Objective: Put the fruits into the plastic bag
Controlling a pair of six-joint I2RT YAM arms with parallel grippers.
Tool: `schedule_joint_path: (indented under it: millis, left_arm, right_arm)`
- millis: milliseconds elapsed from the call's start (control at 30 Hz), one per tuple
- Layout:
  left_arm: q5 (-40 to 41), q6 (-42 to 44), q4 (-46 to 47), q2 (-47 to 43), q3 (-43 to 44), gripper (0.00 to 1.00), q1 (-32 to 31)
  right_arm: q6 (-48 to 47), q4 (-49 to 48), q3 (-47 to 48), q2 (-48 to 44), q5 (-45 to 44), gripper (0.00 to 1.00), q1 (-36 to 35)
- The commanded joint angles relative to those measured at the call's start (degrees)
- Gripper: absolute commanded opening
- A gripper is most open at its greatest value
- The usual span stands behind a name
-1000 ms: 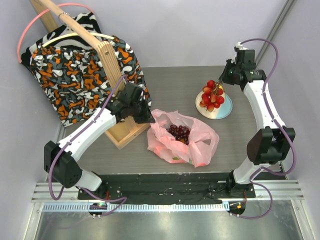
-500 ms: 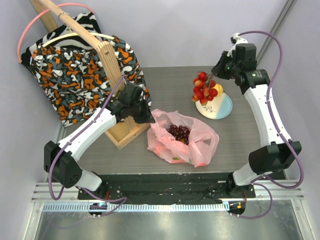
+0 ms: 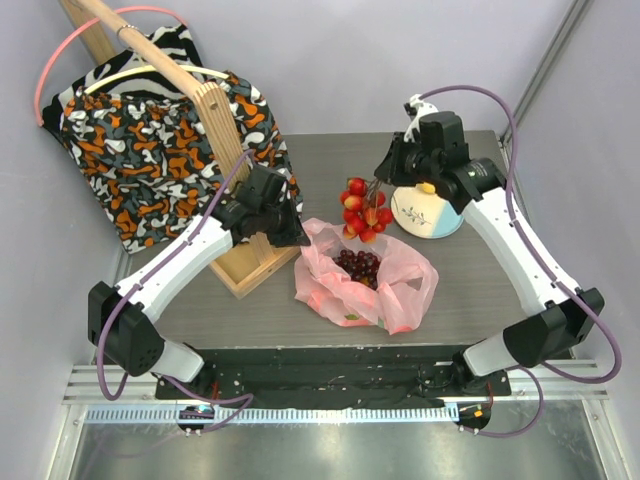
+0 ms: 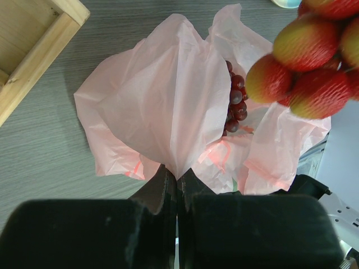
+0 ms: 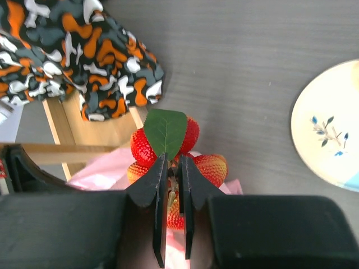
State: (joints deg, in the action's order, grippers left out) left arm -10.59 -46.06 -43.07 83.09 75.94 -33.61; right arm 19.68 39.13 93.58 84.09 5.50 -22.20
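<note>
Far-left corner of the counter (image 3: pixel 250 315): a spotty orange & black cloth (image 3: pixel 140 150) hangs on a wood rack (image 3: pixel 222 120). Next, the L gripper (image 4: pixel 177 180) is squeezed tight on the edge of the pink plastic bag (image 3: pixel 400 290). That side is lifted & the bag's mouth is open. The bag sits mid counter, closer to the near edge, w/ the dark grape bunch (image 3: pixel 358 265) inside it. A bunch of red strawberry-like fruits (image 3: pixel 363 210) hangs in the air just above the far edge of the bag, not in it yet. The R gripper (image 5: pixel 173 193) is pinched on the bunch's stem, w/ a green leaf (image 5: pixel 165 131) sticking out past the fingertips. Toward the far-right corner a pale blue plate (image 3: pixel 440 220) lies flat on the counter.
</note>
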Motion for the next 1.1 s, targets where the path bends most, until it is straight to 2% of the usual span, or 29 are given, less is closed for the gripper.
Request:
schedule_joint_path:
  millis: [0,167,433,833,1067]
  left_arm:
    - [1.0,-0.8,1.3,-3.2,1.0,0.00,0.9]
    - [1.4,-0.9,1.5,-3.8,0.6,0.00,0.9]
    - [1.0,-0.7,0.8,-5.1,0.5,0.00,0.9]
    - [-0.4,-0.5,1.6,-7.8,-0.1,0.00,0.9]
    - [-1.3,-1.0,2.5,-7.8,-0.5,0.00,0.9]
  right_arm:
    - [2.2,-1.3,-3.5,-4.3,0.2,0.01,-2.7]
    - [1.9,1.5,-8.6,-7.4,-2.1,0.01,-6.9]
    - [1.1,0.9,-14.9,-8.4,-5.2,0.01,-8.9]
    - [-0.2,-9.2,-17.1,-3.9,-18.9,0.01,-14.3]
    - [-2.5,-10.0,-15.7,-2.6,-16.0,0.01,-17.4]
